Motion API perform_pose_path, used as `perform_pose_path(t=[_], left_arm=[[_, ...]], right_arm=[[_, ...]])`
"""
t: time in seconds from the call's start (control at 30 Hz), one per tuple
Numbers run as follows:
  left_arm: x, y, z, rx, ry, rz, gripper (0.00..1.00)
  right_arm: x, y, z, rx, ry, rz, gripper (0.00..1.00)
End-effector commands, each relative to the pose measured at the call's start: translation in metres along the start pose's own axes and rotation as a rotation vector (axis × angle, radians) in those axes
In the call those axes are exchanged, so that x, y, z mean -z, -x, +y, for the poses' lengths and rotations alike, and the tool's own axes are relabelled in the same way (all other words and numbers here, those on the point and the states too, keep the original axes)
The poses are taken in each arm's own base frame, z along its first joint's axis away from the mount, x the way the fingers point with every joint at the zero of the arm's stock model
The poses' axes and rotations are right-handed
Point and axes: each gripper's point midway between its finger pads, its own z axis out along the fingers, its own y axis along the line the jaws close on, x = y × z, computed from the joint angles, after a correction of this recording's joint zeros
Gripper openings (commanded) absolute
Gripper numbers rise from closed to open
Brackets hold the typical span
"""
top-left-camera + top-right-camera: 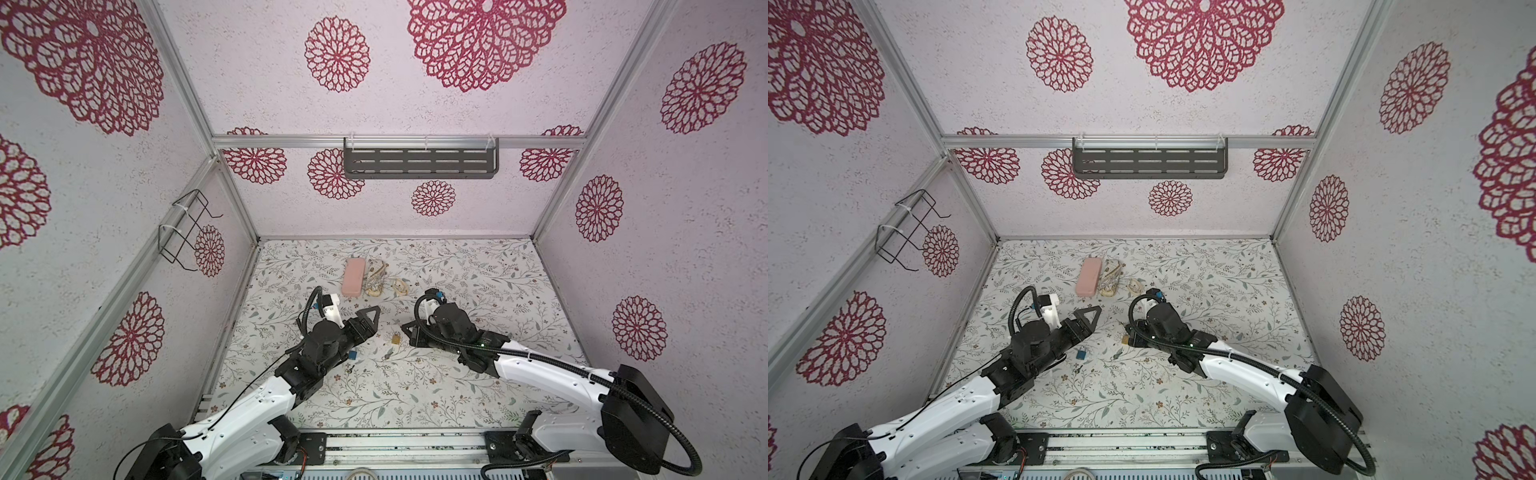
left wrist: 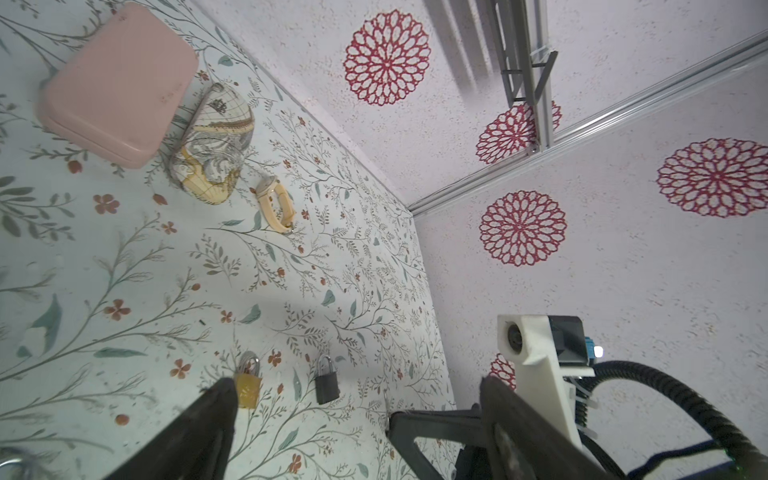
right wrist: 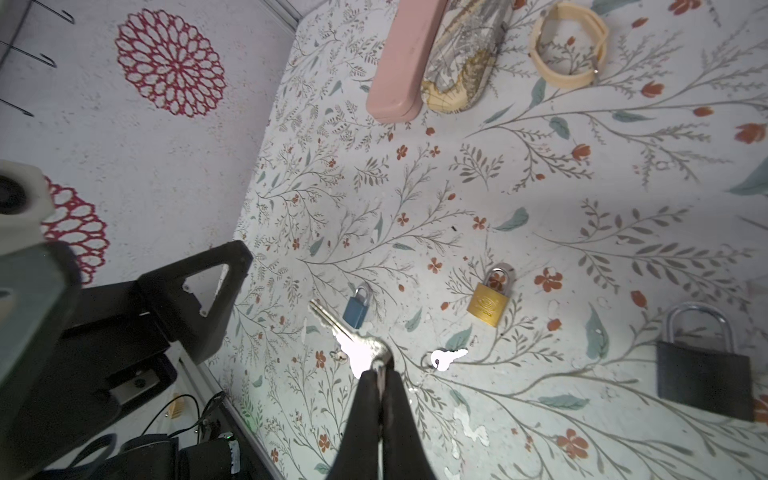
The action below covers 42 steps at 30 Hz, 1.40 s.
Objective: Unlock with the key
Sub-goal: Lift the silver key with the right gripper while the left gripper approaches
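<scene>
My right gripper (image 3: pixel 380 372) is shut on the bow of a silver key (image 3: pixel 345 332), held above the table. The key's blade points out towards a small blue padlock (image 3: pixel 356 309). A brass padlock (image 3: pixel 490 301) and a larger dark grey padlock (image 3: pixel 702 374) also lie flat on the table, and a second key (image 3: pixel 446 358) lies loose near the brass one. My left gripper (image 2: pixel 357 388) hovers open with nothing between its fingers, facing the brass padlock (image 2: pixel 248 382) and the dark grey padlock (image 2: pixel 326 380). In a top view the brass padlock (image 1: pixel 395 338) sits between the two grippers.
A pink case (image 1: pixel 354 277), a map-print pouch (image 1: pixel 376 279) and a cream strap (image 1: pixel 400 286) lie further back on the floral table. A dark slotted shelf (image 1: pixel 419 162) hangs on the back wall and a wire rack (image 1: pixel 187 228) on the left wall.
</scene>
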Motion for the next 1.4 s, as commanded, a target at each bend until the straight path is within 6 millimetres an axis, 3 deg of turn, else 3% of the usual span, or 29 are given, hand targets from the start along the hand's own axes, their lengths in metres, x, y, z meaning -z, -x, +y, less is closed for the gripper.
perform_pose_path(t=[0.0, 0.4, 0.77, 1.37], left_arm=[[-0.004, 0.005, -0.032, -0.014, -0.104, -0.001, 0.88], [-0.026, -0.005, -0.037, -0.005, -0.124, 0.047, 0.63], [-0.030, -0.007, -0.033, -0.012, -0.108, 0.050, 0.37], [-0.037, -0.013, -0.020, -0.004, -0.051, 0.072, 0.11]], right_arm=[[0.008, 0.029, 0.039, -0.015, 0.119, -0.069, 0.00], [-0.005, 0.031, 0.063, -0.015, 0.209, -0.048, 0.00], [-0.011, 0.026, 0.061, -0.008, 0.203, -0.028, 0.00], [-0.013, 0.025, 0.061, 0.009, 0.202, -0.026, 0.00]])
